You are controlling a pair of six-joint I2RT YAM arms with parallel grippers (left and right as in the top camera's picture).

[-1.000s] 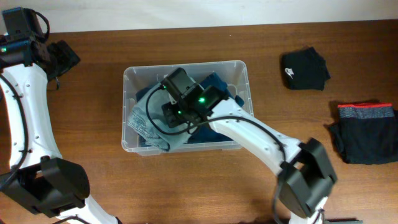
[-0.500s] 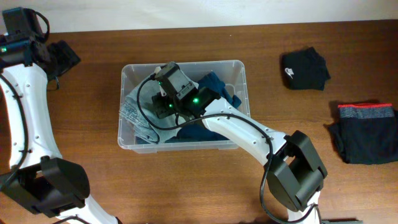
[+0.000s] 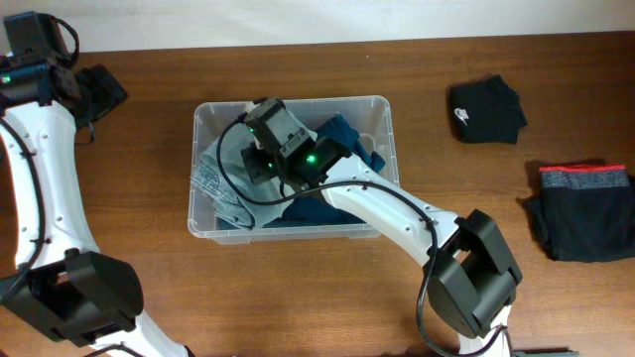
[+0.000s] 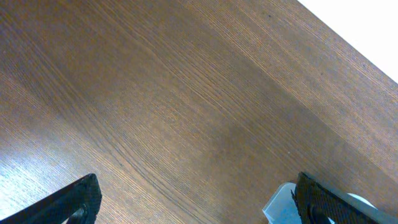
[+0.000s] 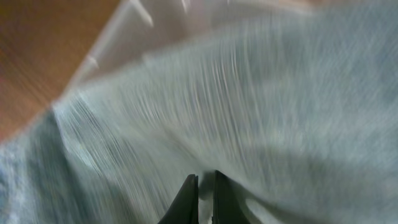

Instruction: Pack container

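Note:
The clear plastic container (image 3: 385, 107) stands at the table's middle and holds a grey garment (image 3: 220, 169) on its left and a dark blue garment (image 3: 345, 134) on its right. My right gripper (image 5: 205, 178) reaches down into the container and is shut, its tips pressed into the grey cloth (image 5: 261, 106). In the overhead view the wrist hides those tips. My left gripper (image 4: 198, 186) is open over bare wood at the far left (image 3: 99, 89), nothing between its fingers. One corner of the container (image 4: 281, 204) shows beside its right finger.
A black folded garment with a white logo (image 3: 486, 109) lies at the back right. A black garment with a red band (image 3: 583, 210) lies at the right edge. The wooden table (image 3: 149, 288) ends at a white wall behind.
My right gripper moved left inside the container, and the container slid slightly left with it. The grey garment bunched toward the left wall. The left arm stayed still.

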